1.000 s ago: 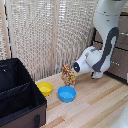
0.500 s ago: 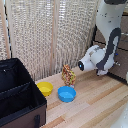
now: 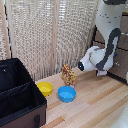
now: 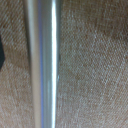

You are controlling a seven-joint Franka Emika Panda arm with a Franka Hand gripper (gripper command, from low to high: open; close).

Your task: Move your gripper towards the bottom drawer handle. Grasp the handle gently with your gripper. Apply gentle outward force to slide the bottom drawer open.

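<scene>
Silver handle (image 4: 42, 65): rigid, smooth metal bar, likely slippery; I should grip it mid-length. My hand (image 3: 101, 73): finger state I cannot tell. Bottom drawer (image 4: 95, 65): brown woven texture.

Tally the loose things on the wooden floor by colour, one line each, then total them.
Yellow bowl: 1
Blue bowl: 1
Orange-brown giraffe-like toy: 1
Black case: 1
Total: 4

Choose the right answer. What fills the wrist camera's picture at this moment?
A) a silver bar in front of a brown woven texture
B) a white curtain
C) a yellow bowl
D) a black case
A: the wrist view shows the silver handle very close, against the brown drawer front.
</scene>
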